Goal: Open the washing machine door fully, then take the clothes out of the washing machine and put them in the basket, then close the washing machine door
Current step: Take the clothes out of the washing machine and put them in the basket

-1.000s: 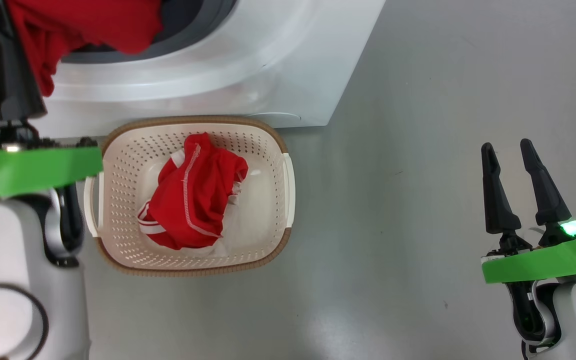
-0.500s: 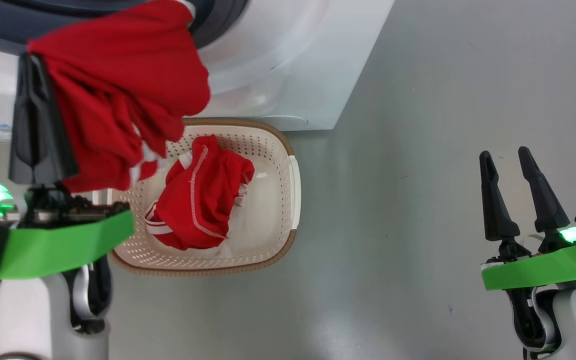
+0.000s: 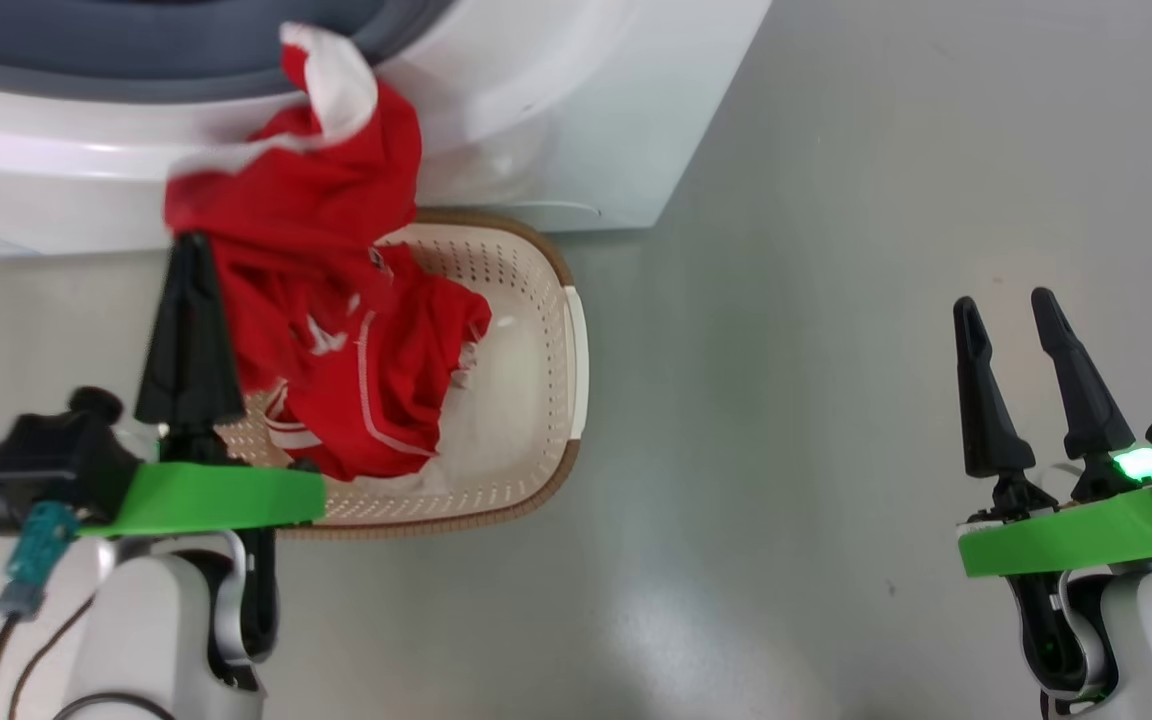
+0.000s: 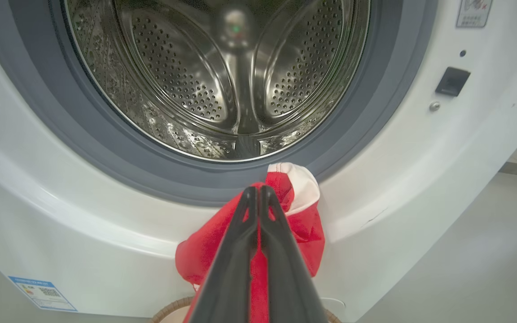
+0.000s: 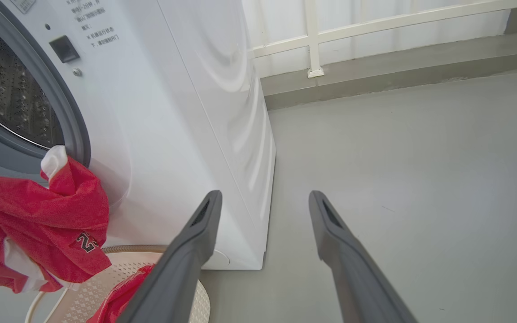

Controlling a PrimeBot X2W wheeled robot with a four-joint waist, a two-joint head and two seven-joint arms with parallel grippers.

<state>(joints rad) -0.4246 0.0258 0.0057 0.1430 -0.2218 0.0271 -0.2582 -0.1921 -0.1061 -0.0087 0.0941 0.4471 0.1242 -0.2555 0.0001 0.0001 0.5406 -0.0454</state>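
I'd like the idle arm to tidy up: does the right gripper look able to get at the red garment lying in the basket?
Probably yes: the right gripper is open and empty, bare floor separates it from the basket, and the left gripper's hanging garment covers the basket's left side and part of its middle.

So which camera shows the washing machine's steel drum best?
The left wrist view: it looks straight into the perforated steel drum. The right wrist view catches a sliver at its left edge; the head view gets the grey gasket.

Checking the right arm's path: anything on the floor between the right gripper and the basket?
Nothing. The head view shows bare grey floor between the right gripper and the basket.
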